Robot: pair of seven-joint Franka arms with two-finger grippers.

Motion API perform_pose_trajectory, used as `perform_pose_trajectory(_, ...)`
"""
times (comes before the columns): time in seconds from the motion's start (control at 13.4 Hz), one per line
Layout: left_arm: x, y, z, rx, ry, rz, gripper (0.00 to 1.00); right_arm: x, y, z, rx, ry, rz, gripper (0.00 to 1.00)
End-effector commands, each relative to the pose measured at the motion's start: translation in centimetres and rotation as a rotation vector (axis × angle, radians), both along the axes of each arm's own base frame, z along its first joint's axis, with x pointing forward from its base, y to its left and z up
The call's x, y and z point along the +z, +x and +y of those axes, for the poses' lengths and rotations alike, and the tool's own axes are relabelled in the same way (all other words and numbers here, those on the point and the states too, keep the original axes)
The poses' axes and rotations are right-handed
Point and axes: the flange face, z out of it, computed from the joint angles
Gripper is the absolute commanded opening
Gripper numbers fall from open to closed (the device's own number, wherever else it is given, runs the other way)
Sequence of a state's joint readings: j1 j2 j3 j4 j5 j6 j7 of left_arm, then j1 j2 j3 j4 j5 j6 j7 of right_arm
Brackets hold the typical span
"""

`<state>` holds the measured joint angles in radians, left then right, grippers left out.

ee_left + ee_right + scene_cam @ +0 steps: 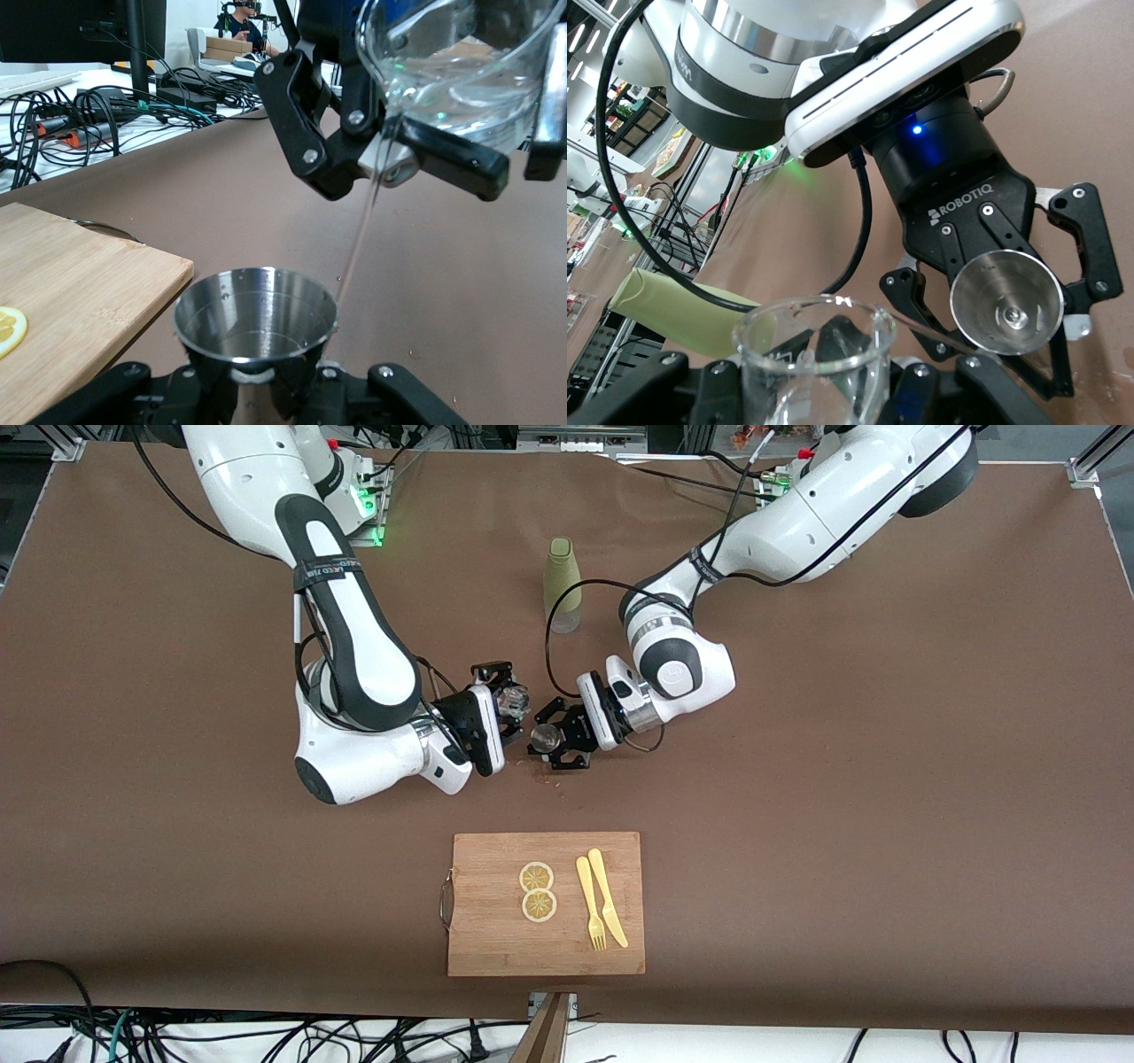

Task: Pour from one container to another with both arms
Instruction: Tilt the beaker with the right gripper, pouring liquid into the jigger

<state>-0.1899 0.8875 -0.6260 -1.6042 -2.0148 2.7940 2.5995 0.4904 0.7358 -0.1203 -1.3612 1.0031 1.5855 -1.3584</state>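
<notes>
At mid-table, between the board and the bottle, the two grippers meet almost nose to nose. Right gripper (pixel 507 707) is clamped on a clear glass beaker (pixel 512 701), tipped toward the other arm; in the left wrist view the beaker (pixel 461 62) sits high with its lip down and a thin stream (pixel 359 235) falling from it. Left gripper (pixel 558 735) is clamped on a small steel cup (pixel 544 737), held mouth up just beside and below the beaker. Key relation: the stream appears to pass the cup (pixel 257 310) at its rim on the beaker side rather than landing inside; cannot tell for certain, but a wet patch (pixel 545 772) on the table just nearer the front camera than the cup fits a partial miss. Judgement: the next correction is to bring the cup further under the lip, or the lip further over the cup mouth, before tilting more. Right wrist view shows the cup mouth (pixel 1005 301) facing the beaker rim (pixel 815 332). Outward: green bottle (pixel 562 584) stands farther from the camera, untouched. Cutting board (pixel 496 939) lies nearer, carrying two lemon slices (pixel 537 891), a plastic fork (pixel 589 903) and knife (pixel 608 897).
</notes>
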Motion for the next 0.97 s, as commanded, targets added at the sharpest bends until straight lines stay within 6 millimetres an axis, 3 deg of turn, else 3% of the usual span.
perform_pose_trajectory(0.0,0.3,0.2,-0.5,0.018,0.0,-0.015,0.0,1.1,0.0,0.5,-0.026,-0.024,-0.003,0.05)
perform_pose_trajectory(0.89,0.6,-1.1,-1.1,0.023,0.028,-0.002,0.0,1.2,0.0,1.2,-0.084,-0.083,0.04,0.05)
